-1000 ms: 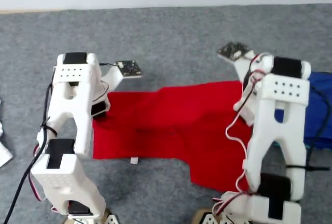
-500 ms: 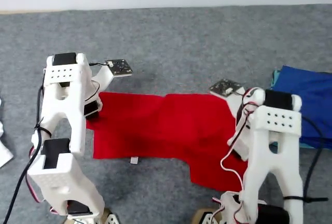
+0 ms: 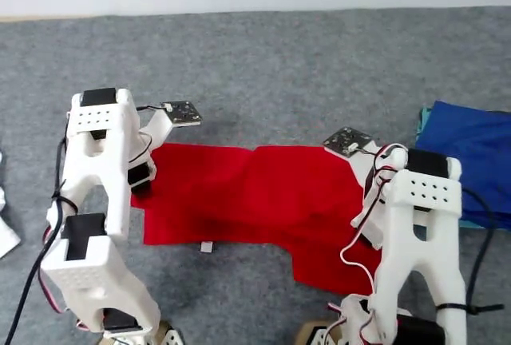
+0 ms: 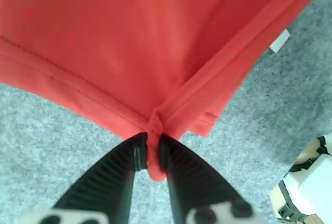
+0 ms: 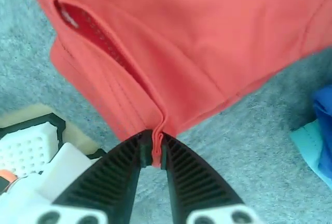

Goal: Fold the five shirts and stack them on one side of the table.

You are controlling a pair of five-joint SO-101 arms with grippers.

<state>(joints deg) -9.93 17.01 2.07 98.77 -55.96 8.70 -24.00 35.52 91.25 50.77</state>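
Note:
A red shirt (image 3: 255, 201) lies partly folded across the middle of the grey table. My left gripper (image 4: 150, 154) is shut on a pinched fold at the red shirt's (image 4: 129, 42) left edge; the high view shows that arm (image 3: 100, 161) at the cloth's left end. My right gripper (image 5: 153, 154) is shut on a pinched fold of the red shirt (image 5: 197, 42) at its right edge, where the other arm (image 3: 411, 201) stands. A white tag (image 3: 207, 247) shows at the shirt's near edge.
A folded blue shirt (image 3: 471, 157) lies at the right edge over a bit of light blue cloth (image 5: 311, 143). White cloth (image 3: 4, 233) pokes in at the far left. Bare grey table (image 3: 279, 65) stretches behind the shirt. Arm bases stand along the near edge.
The right arm pulled its held shirt edge toward the near side: the red shirt's far edge moved nearer and the cloth is now doubled over. The right arm moved nearer, uncovering the blue shirt.

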